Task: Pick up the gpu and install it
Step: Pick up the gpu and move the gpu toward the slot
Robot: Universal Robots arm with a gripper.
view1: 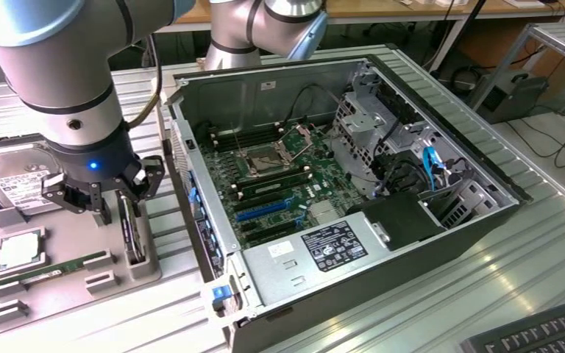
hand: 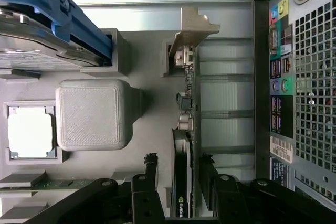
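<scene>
**Graphics card pickup: grasp being set up**

The gpu (view1: 133,235) is being straddled by the gripper (hand: 178,163), fingers (hand: 151,174) spread either side, not yet clamped. It is standing on edge in the grey tray (view1: 155,271) beside the computer case (view1: 381,294). Lifting and installing are judged not yet done.

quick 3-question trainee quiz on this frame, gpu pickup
1. True or false: the gpu is already installed in the computer case.
2. Where is the gpu? A) held in the air B) on edge in the gray tray beside the computer case C) plugged into a slot
3. Fill in: the gripper is ___, with a finger on either side of the gpu.
Key: 1 false; 2 B; 3 open.
</scene>
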